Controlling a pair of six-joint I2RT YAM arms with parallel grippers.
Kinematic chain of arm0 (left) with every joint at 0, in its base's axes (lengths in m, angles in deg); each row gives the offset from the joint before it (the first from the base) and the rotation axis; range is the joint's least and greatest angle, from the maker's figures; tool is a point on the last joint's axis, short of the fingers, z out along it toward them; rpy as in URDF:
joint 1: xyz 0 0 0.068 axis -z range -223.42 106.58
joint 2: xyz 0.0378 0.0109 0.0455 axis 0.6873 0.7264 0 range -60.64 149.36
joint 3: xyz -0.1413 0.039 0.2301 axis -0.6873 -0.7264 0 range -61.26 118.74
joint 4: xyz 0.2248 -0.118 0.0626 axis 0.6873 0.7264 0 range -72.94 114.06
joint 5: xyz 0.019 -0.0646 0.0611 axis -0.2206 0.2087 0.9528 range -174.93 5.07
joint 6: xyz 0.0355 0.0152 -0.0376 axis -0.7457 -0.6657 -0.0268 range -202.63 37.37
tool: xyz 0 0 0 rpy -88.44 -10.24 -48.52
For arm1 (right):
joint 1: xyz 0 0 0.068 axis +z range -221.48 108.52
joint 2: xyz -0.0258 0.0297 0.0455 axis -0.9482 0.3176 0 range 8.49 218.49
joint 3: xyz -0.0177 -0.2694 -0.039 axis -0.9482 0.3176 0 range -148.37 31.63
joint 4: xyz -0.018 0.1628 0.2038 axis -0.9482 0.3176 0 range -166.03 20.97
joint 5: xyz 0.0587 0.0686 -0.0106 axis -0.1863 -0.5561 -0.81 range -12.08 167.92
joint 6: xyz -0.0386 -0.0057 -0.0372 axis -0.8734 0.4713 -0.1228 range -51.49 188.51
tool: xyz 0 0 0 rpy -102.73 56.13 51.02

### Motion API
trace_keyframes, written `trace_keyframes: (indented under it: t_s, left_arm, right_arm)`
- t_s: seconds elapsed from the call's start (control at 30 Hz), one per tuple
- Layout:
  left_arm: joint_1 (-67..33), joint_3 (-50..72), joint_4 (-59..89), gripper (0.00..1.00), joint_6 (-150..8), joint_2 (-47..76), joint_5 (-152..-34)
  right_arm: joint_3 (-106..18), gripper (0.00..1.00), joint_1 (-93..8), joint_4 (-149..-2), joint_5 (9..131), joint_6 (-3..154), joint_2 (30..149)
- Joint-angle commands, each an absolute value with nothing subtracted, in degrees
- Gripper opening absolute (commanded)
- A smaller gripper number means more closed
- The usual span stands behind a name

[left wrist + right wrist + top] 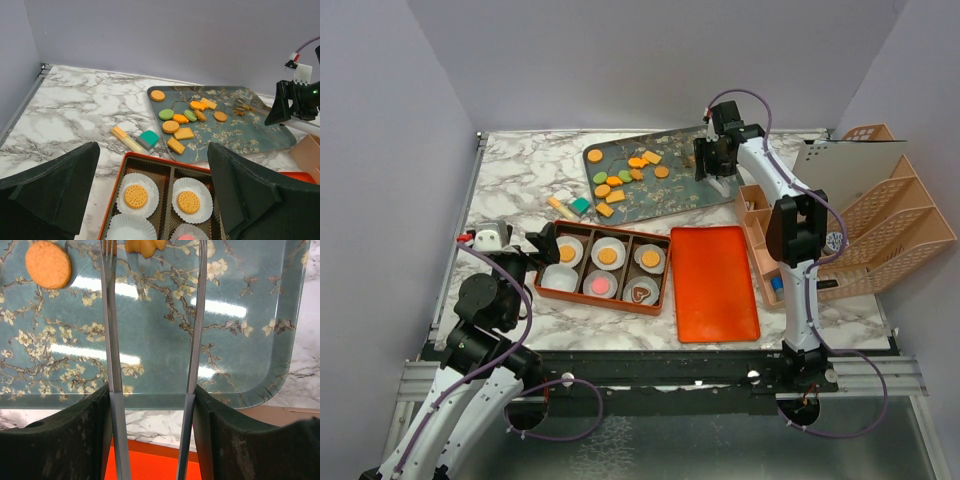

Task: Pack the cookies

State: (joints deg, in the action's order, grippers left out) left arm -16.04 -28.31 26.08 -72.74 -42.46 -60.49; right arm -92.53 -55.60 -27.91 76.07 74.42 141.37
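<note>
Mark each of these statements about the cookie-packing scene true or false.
1. Loose cookies lie on the tray. True.
2. Every cup in the box holds a cookie. False: the near-left cup is empty.
3. The orange lid covers the box. False: the lid lies on the table, right of the box.
4. The right fingers hold metal tongs over the tray. True.
5. The left fingers are open and empty. True.
6. The teal block lies on the tray. False: it lies on the table beside the tray.
</note>
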Motion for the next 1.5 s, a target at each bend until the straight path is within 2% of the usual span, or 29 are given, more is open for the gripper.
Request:
trace_keyframes:
  t_s: [0.0, 0.63, 0.87, 1.07, 1.47]
  left_arm:
    - [-16.26, -28.98, 24.59, 0.99, -73.40, -42.30, -61.29]
    - [-16.27, -28.90, 24.58, 0.99, -73.34, -42.79, -61.47]
    - [-16.26, -28.82, 24.60, 0.99, -73.32, -42.88, -61.47]
    - [-16.26, -28.89, 24.69, 0.99, -73.32, -43.04, -61.47]
    - [-16.31, -28.78, 24.74, 0.99, -73.23, -43.50, -61.56]
  right_arm:
    - [-92.17, 0.60, -55.97, -27.02, 74.64, 73.53, 142.70]
    - [-89.81, 0.54, -55.92, -26.29, 74.66, 71.42, 143.79]
    - [-90.69, 0.44, -55.88, -26.19, 73.86, 70.72, 144.36]
    - [-89.34, 0.28, -55.77, -25.25, 71.76, 70.18, 141.97]
    - [-72.41, 0.19, -52.89, -29.74, 69.06, 70.80, 127.55]
